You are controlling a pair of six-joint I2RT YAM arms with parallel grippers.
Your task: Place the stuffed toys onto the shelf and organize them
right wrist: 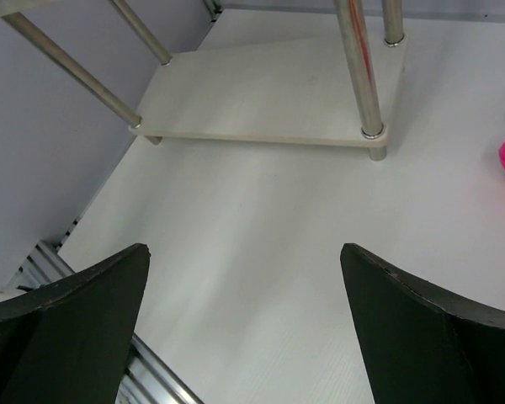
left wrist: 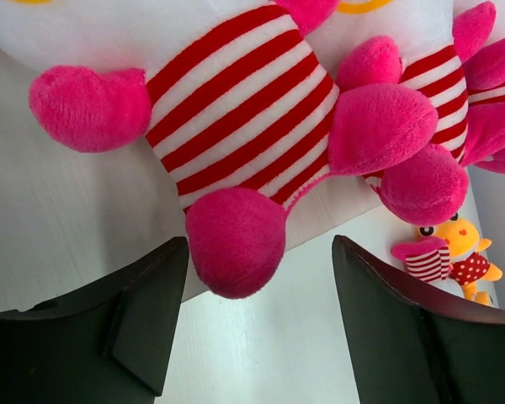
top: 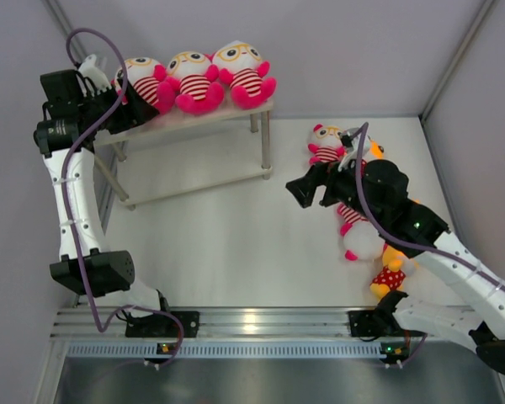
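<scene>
three striped plush on shelf, jaws apart

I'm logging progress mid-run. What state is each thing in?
Left gripper: open, empty, at the leftmost shelved toy.
Right gripper: open, empty, above the table.
Shelf: three striped toys side by side on top tier.
Striped toy by right gripper: on table, not held.
Second striped toy: lying on table, partly under right arm.
Orange toy: lying on table.
</scene>
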